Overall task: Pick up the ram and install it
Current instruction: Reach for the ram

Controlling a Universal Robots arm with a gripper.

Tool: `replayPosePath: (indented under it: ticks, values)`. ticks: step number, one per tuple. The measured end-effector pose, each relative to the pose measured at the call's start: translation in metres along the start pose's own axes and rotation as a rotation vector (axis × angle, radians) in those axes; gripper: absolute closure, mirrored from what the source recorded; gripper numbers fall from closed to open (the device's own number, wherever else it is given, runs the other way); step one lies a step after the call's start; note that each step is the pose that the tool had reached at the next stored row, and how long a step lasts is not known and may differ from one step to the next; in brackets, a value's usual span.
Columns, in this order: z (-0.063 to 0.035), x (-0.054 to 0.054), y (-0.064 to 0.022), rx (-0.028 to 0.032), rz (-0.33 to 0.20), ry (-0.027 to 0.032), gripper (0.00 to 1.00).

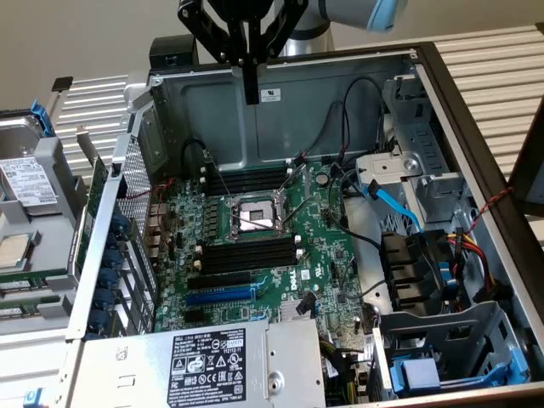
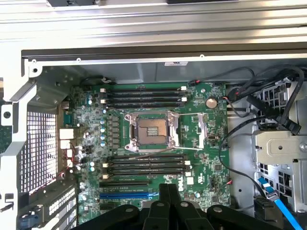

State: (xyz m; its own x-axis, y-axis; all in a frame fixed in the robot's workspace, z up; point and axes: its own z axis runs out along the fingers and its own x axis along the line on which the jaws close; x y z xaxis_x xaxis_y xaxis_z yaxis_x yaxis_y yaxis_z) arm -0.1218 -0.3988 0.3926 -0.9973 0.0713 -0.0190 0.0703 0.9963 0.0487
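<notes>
The gripper (image 1: 251, 95) hangs high above the motherboard (image 1: 327, 255) in the open computer case (image 1: 280, 127) — fingers clenched together, grasping nothing.

The arm (image 1: 361, 10) runs off the exterior view's top edge. The gripper (image 2: 169, 187) hides part of the motherboard (image 2: 206, 158).

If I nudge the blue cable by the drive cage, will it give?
Probably: the blue cable is thin, flat and already curved, so likely floppy and light. One end seems plugged in, so it may spring back.
</notes>
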Motion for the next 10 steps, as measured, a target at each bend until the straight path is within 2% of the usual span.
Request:
replayPosePath:
  ticks: [4, 8, 10]
  values:
    - [-0.0001, 0.004, -0.0005, 0.0000, 0.000, 0.0000, 0.89]
    - [-0.0003, 0.013, -0.0018, -0.0001, 0.000, 0.0002, 0.89]
    - [-0.0004, 0.018, -0.0024, 0.0002, 0.000, 0.0038, 0.89]
